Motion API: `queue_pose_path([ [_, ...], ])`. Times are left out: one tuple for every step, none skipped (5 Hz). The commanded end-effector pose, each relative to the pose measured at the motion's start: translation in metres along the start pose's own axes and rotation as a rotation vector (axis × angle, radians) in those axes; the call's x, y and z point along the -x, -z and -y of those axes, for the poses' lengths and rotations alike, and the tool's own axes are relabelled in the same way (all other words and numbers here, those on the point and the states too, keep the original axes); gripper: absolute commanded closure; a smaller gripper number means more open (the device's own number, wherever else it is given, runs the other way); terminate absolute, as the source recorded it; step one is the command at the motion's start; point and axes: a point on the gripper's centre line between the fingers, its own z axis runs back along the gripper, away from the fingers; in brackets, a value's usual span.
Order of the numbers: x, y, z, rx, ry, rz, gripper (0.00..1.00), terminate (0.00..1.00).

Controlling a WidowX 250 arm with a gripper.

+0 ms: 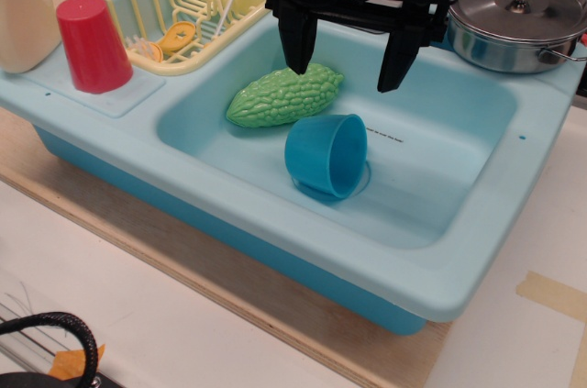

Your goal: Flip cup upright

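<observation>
Close, high front view over sink (440, 250)

A small, bright blue plastic cup (326, 155) lies tipped on its side near the middle of a pale blue sink basin (440, 145), its open mouth facing about four o'clock.

Bitter gourd (285, 94) just left of cup (326, 156); right side free.

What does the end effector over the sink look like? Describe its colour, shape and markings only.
The end effector is matte black throughout. A broad, blocky angular body spans the top, and two thick fingers taper downward to blunt tips. No markings, labels or cables are visible on it in this view.
</observation>
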Motion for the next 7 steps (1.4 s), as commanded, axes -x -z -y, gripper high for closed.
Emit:
queue_pose_path([
  [0.0,0.0,0.0,0.0,0.0,0.0,0.0,0.0],
  [0.002,0.017,0.002,-0.045,-0.026,-0.074,0.0,0.0],
  [0.004,0.017,0.011,-0.145,-0.051,-0.055,0.0,0.0],
  [0.006,0.022,0.014,-0.254,-0.095,-0.045,0.0,0.0],
  [0.005,0.027,0.014,-0.274,-0.105,-0.047,0.0,0.0],
  [0.003,0.033,0.009,-0.288,-0.123,-0.049,0.0,0.0],
  [0.002,0.04,0.003,-0.285,-0.147,-0.064,0.0,0.0],
])
